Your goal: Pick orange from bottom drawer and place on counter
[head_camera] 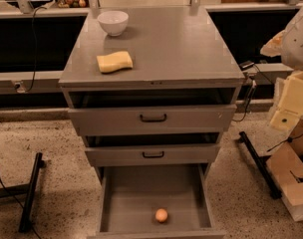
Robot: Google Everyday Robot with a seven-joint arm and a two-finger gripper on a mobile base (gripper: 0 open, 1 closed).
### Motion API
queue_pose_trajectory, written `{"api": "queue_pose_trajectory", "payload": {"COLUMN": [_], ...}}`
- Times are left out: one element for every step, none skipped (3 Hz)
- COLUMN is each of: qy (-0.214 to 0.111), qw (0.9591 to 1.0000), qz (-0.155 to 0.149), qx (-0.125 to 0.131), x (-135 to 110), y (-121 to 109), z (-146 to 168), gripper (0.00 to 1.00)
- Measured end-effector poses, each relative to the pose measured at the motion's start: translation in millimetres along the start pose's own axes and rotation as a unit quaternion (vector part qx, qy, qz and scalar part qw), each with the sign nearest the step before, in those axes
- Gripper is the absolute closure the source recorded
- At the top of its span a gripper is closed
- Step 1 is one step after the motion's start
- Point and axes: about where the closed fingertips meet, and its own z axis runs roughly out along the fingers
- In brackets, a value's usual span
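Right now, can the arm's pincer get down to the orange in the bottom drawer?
Probably yes. The bottom drawer is pulled well out and the orange lies alone near its front, nothing above it. The pincer itself is in view; it shows with part of the arm at the right edge.

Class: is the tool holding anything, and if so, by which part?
Nothing seems held: the tool sits at the right edge, away from the cabinet, and the orange lies untouched in the bottom drawer.
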Motion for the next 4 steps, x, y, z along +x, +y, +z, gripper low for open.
{"api": "queue_pose_trajectory", "payload": {"qy": [0.002,-0.034,-0.102,-0.117], "qw": [1.0,0.9994,0.9932,0.9915], "qz": [0.002,0.012,0.045,0.05], "qx": [0.005,-0.003,-0.033,-0.027], "x": [1.4,-10.1,-34.5,-43.8], "y": [-1.6,-23.5,-23.0,-22.7], "z": [0.1,39.8,103.2,120.7], "gripper": [0.0,0.0,0.0,0.0]}}
